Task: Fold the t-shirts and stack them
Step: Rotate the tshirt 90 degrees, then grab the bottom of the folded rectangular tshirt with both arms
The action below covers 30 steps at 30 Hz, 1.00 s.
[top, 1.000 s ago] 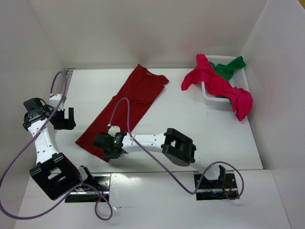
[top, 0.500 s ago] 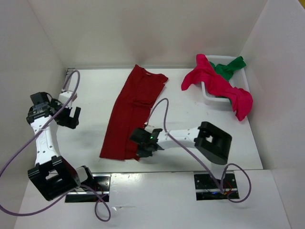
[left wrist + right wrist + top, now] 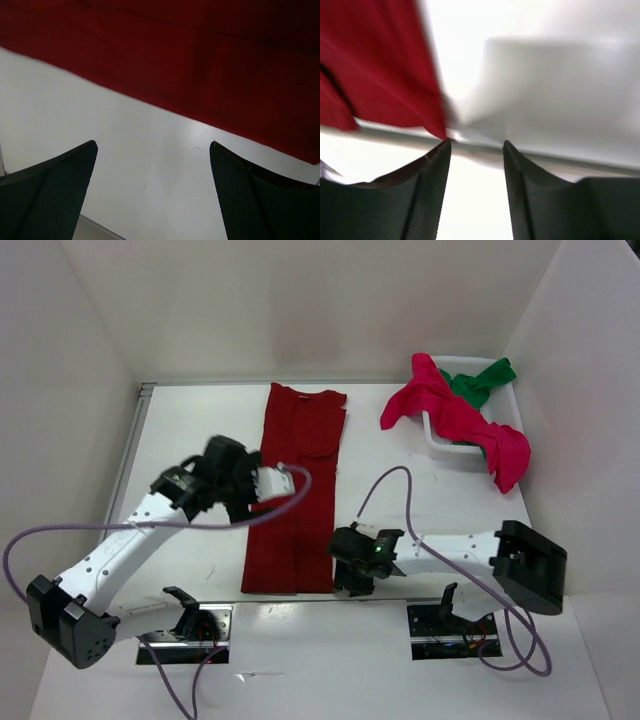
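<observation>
Dark red shirt (image 3: 297, 495) straighter than before, left tool (image 3: 152, 145) now at its edge, spread wide, right tool (image 3: 475, 144) parted, clear only in wrist view.

Plain dark red t-shirt (image 3: 297, 490) on a white table (image 3: 190, 430). Far right: a crimson t-shirt (image 3: 455, 415), a green t-shirt (image 3: 482, 380) and a white basket (image 3: 440, 445). Purple cables (image 3: 393, 470); white arms (image 3: 110, 555) with black joints.

The white-and-black left arm (image 3: 112, 555) reaches forward and inward; its black two-finger left gripper (image 3: 152, 147) points down, jaws spread wide; the white-and-black right arm (image 3: 450, 548) lies low, stretched leftward; its black right gripper (image 3: 475, 145) is partly parted.
</observation>
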Available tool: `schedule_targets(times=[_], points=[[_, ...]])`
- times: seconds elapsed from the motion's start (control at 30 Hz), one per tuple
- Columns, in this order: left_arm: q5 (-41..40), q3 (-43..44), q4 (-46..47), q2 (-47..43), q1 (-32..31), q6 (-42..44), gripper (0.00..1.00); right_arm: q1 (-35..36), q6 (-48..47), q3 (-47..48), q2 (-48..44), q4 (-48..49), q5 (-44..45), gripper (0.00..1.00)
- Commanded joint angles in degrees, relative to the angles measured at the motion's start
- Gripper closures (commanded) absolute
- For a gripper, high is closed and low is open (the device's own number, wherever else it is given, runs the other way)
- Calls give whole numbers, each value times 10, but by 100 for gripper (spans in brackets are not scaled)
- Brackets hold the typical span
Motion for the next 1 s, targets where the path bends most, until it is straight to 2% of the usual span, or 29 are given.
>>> schedule_targets(times=[0.0, 0.03, 0.13, 0.2, 0.23, 0.27, 0.3, 0.4, 0.47, 0.57, 0.7, 0.8, 0.87, 0.97], points=[[-84, -69, -28, -30, -106, 47, 1, 4, -4, -24, -71, -63, -18, 47], [-104, -84, -28, -54, -154, 58, 1, 4, -4, -17, -84, -63, -18, 46], [-131, -150, -13, -128, -214, 144, 1, 4, -16, -3, -107, -71, -18, 43], [-122, -190, -6, -175, -227, 247, 1, -2, -11, -3, -107, -53, -18, 43], [-113, -235, 0, -229, -233, 289, 1, -9, -11, -3, -100, -41, -26, 43], [-92, -260, 7, -259, -233, 373, 1, -9, -18, -3, -94, -29, -26, 43], [-82, -284, 13, -318, -233, 412, 1, -15, -18, 4, -76, -11, -33, 43], [-26, -366, 13, -398, -233, 538, 1, -15, -31, 29, -44, -5, -33, 43], [9, -409, 13, -448, -233, 582, 1, -29, -47, 36, -21, 1, -38, 43], [23, -442, 18, -455, -233, 604, 1, -47, -47, 48, -21, 1, -38, 43], [40, -469, 38, -415, -233, 639, 1, -66, -47, 48, -26, 6, -38, 43], [40, -483, 55, -400, -233, 663, 10, -72, -41, 48, -26, 6, -38, 43], [34, -483, 68, -383, -233, 663, 19, -72, -41, 48, -12, 11, -38, 42], [34, -478, 74, -324, -238, 685, 23, -72, -46, 57, 13, 19, -44, 42]])
